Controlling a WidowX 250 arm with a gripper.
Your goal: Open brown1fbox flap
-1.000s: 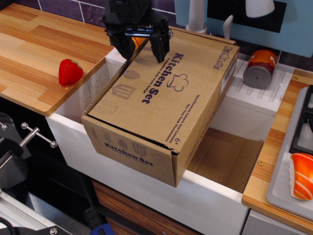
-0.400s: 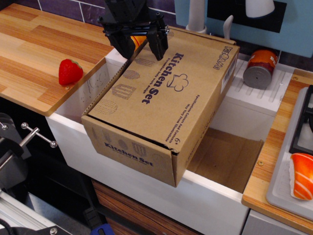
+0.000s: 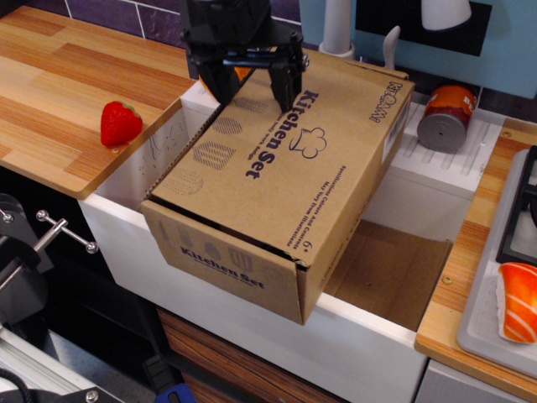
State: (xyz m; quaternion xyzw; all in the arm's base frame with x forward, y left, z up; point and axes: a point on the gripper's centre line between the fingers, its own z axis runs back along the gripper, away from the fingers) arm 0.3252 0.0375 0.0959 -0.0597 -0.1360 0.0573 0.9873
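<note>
A black robot hand (image 3: 250, 91) straddles the far left edge of the flap (image 3: 285, 155) atop the brown1fbox (image 3: 281, 180), which sits tilted across a white sink (image 3: 369, 336) set into the wooden tabletop (image 3: 59, 92). The hand's two fingers (image 3: 287, 88) stand apart with a wide gap between them, one outside the box's left edge and the other on the printed panel near the "K" of "Kitchen Set"; whether they pinch the cardboard's edge cannot be told, though the spread suggests a released posture rather than a firm clamp.

The flap's near end stands slightly proud of the box's narrow front face, with a dark gap running along that seam and widest toward the near left corner. The judgement from this view: the opening has barely begun. The panel is cracked loose but lies almost flat over the box, and nearly all of its swing remains to be made, most likely by lifting the left edge up and over toward the right, where it seems to hinge.

Left of the box, a red strawberry (image 3: 120, 123) rests on the tabletop. Behind the box on the right, a tin can (image 3: 447, 117) lies on the white drainer, and farther right a piece of salmon sushi (image 3: 518, 300) sits on a grey tray (image 3: 487, 315).
</note>
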